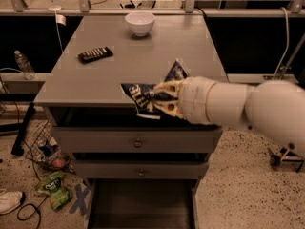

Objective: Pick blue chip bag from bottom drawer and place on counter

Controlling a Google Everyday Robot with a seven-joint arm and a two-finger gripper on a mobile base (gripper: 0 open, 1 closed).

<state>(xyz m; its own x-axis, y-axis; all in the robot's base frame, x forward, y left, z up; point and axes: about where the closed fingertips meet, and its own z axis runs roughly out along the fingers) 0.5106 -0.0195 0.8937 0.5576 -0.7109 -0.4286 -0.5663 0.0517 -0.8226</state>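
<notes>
My gripper (159, 99) is shut on the blue chip bag (143, 98), a crinkled navy foil bag with white lettering. It holds the bag in the air at the front edge of the counter (138, 61), about level with the top. The white arm reaches in from the right. The bottom drawer (143, 204) is pulled open below, and its dark interior shows nothing inside.
A white bowl (139, 23) stands at the back of the counter and a black wrapped snack bar lies at its left. Two knobbed drawers (137, 142) are shut. A green snack bag (55, 189), a shoe and cables lie on the floor at left.
</notes>
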